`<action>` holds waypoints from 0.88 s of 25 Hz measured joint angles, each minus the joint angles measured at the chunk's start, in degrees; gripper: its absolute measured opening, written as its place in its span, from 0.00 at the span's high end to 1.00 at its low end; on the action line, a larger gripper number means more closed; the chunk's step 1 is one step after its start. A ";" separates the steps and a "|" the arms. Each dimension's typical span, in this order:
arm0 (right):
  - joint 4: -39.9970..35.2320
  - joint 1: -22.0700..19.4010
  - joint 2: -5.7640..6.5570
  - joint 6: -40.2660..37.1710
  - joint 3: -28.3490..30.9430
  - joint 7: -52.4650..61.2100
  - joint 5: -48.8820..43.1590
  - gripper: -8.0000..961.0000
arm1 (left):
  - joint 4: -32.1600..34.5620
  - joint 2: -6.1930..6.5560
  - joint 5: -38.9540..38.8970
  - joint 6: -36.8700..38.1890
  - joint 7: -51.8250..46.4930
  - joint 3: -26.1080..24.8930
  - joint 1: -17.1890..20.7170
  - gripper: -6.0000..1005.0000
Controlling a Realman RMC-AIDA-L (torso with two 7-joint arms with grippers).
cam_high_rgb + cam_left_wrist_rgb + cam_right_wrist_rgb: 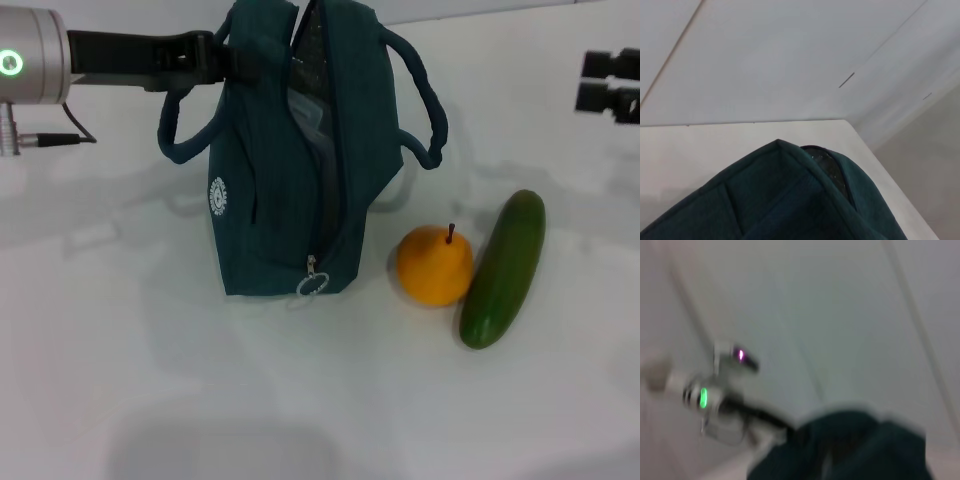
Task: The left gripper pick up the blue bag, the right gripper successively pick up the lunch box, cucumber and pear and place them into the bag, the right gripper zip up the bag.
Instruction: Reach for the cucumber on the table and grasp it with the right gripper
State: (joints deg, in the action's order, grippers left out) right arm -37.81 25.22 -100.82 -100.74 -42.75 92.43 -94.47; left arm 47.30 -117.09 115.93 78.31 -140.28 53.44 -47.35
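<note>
The blue bag [290,170] stands upright on the white table with its top zip open. My left gripper [222,55] is shut on the bag's upper left edge and holds it up. The bag's top fills only the lower part of the left wrist view [790,200]. A grey lunch box [305,105] shows partly inside the opening. The orange-yellow pear [435,265] stands right of the bag, touching the green cucumber [505,268] that lies on its right. My right gripper [604,82] is open and empty at the far right, above and behind the cucumber. The right wrist view shows the bag [850,450], blurred.
The zip pull ring [312,285] hangs at the bag's lower front. Two carry handles [425,110] loop out on either side. The white table [150,380] stretches in front. The left arm with a green light [703,397] shows in the right wrist view.
</note>
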 joint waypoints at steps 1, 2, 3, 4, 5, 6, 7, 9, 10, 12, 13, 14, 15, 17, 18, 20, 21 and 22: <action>-0.27 1.39 0.76 -0.22 -0.15 1.14 -2.64 0.20 | 0.00 0.00 0.00 0.00 0.00 0.00 0.00 0.95; -0.40 3.67 1.92 -0.41 -0.29 3.40 -7.18 0.20 | -0.09 0.02 -0.04 -0.18 0.13 0.00 -0.01 0.95; -0.49 5.61 2.77 -0.55 -0.35 5.53 -10.63 0.20 | -0.09 0.02 -0.05 -0.32 0.15 0.00 -0.01 0.95; -0.49 7.96 3.77 -0.58 -0.27 8.89 -15.09 0.20 | -0.09 0.02 -0.05 -0.44 0.17 0.00 -0.01 0.95; -0.48 9.82 4.41 -0.64 -0.26 10.92 -17.71 0.20 | -0.10 0.00 -0.05 -0.56 0.17 0.00 -0.01 0.95; -0.57 11.58 4.87 -0.72 -0.31 12.52 -19.98 0.20 | -0.10 -0.07 -0.07 -0.66 0.18 0.00 0.04 0.95; -1.07 13.21 5.29 -0.93 -0.44 14.33 -22.15 0.20 | -0.10 -0.15 -0.07 -0.77 0.18 0.00 0.14 0.95; -2.70 15.61 5.64 -1.98 -0.78 17.02 -26.25 0.20 | -0.10 -0.25 -0.07 -1.17 0.18 0.00 0.28 0.95; -4.21 17.21 5.83 -3.09 -0.95 18.88 -29.35 0.20 | -0.10 -0.28 -0.08 -1.27 0.18 0.00 0.29 0.95; -5.91 19.32 6.06 -5.03 -1.03 21.01 -33.11 0.20 | -0.15 -0.32 -0.09 -1.40 0.18 0.00 0.31 0.95; -6.91 22.16 6.52 -7.59 -1.03 24.05 -36.46 0.20 | -0.34 -0.33 -0.10 -1.67 0.18 0.00 0.31 0.95; -6.91 22.16 6.52 -7.59 -1.03 24.05 -36.46 0.20 | -0.34 -0.33 -0.10 -1.67 0.18 0.00 0.31 0.95; -6.95 23.70 6.84 -9.25 -1.03 25.85 -37.99 0.20 | -0.46 -0.33 -0.12 -1.81 0.18 0.00 0.28 0.95; -6.66 25.73 7.03 -11.55 -1.04 28.37 -39.87 0.20 | -0.64 -0.35 -0.17 -1.92 0.15 0.00 0.16 0.95; -6.56 26.57 6.90 -12.44 -1.14 29.68 -41.15 0.20 | -0.70 -0.37 -0.18 -1.93 0.12 0.00 0.12 0.95; -6.50 27.76 6.20 -13.17 -1.62 31.87 -43.48 0.20 | -0.71 -0.41 -0.19 -1.95 0.10 0.00 0.10 0.95; -6.50 28.35 5.50 -13.31 -2.07 33.55 -45.24 0.20 | -0.71 -0.42 -0.19 -1.94 0.10 0.00 0.09 0.95; -6.49 28.59 4.97 -13.33 -2.32 34.77 -46.35 0.20 | -0.72 -0.42 -0.18 -1.94 0.10 0.00 0.04 0.95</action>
State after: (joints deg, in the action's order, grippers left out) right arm -44.30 53.81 -95.85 -114.07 -45.07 127.21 -140.82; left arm 46.58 -117.50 115.74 76.37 -140.18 53.44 -47.31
